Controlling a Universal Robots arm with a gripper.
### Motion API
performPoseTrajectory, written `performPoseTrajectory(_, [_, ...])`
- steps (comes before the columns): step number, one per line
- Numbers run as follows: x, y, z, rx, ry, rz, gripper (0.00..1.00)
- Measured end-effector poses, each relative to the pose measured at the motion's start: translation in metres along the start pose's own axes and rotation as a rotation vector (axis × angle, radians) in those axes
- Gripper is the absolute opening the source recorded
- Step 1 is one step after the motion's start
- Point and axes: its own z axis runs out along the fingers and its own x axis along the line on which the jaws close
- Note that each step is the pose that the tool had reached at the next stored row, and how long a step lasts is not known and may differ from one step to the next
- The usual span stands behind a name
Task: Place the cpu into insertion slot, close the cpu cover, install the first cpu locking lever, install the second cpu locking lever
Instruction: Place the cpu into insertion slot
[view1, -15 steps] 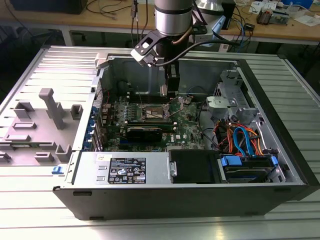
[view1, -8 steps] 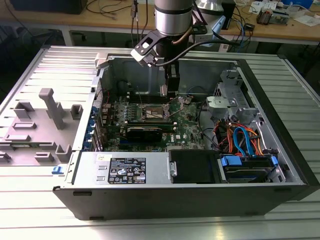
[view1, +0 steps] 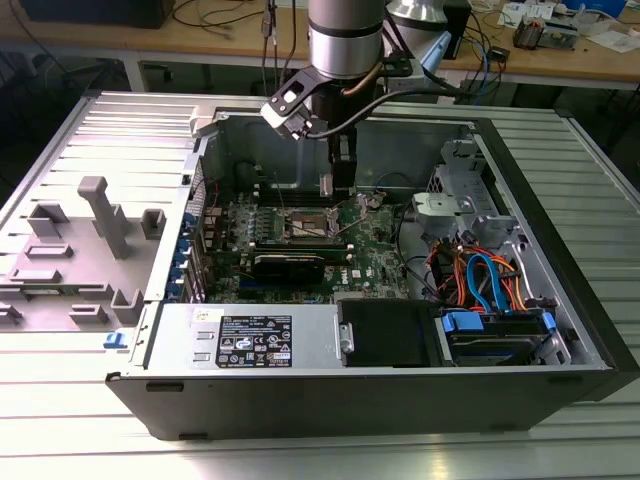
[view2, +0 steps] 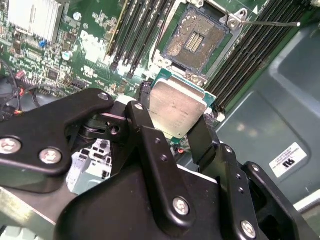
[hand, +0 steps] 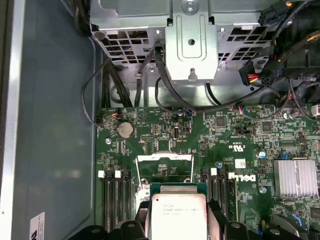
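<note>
the hand (view2: 172, 119) is down inside the open computer case (view1: 350, 400), its two black fingers (view2: 145, 120) closed onto the edges of the cpu (view2: 176, 102) and gripping it, silver top showing. the cpu hangs above the green motherboard (hand: 230, 135), just short of the insertion slot (view2: 195, 42), which lies open with its gold-brown centre bare. in the first wrist view the cpu cover (hand: 165, 157) stands raised just beyond the chip. a thin metal lever (view2: 265, 22) sticks out from the slot's corner. long black memory slots (view2: 250, 55) crowd both sides of the slot, a finned heatsink (hand: 295, 177) sits off to one side, and a metal drive cage (hand: 192, 45) trailing black cables (hand: 165, 85) stands near. the case lies on the ribbed desk (view1: 300, 460).
</note>
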Motion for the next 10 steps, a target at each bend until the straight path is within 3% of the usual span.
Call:
performPoseTrajectory(3, [-0.0002, -0.0047, 0.0038, 0.0001, 0.0015, 0.0, 0.54])
performPoseTrajectory(10, [-0.0002, -0.0245, 0.0166, -0.0016, 0.003, -0.013, 0.54])
